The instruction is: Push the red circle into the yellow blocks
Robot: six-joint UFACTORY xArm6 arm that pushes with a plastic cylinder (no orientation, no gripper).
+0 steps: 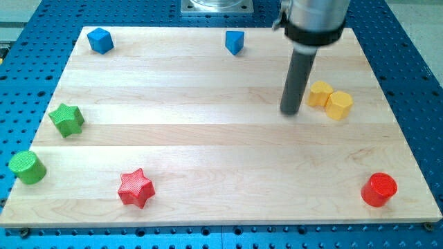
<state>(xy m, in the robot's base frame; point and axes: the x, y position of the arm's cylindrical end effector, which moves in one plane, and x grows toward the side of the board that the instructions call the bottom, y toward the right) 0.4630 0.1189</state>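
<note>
The red circle (378, 189) is a short red cylinder near the board's bottom right corner. Two yellow blocks touch each other at the view's right: one (319, 93) on the left and a hexagon-like one (339, 105) on the right. My tip (289, 112) rests on the board just left of the yellow blocks, a small gap apart. It is well above and left of the red circle.
A red star (135, 187) lies at the bottom left. A green star (66, 119) and a green cylinder (27, 167) sit at the left edge. A blue cube (100, 40) and a blue wedge-like block (234, 42) sit along the top edge.
</note>
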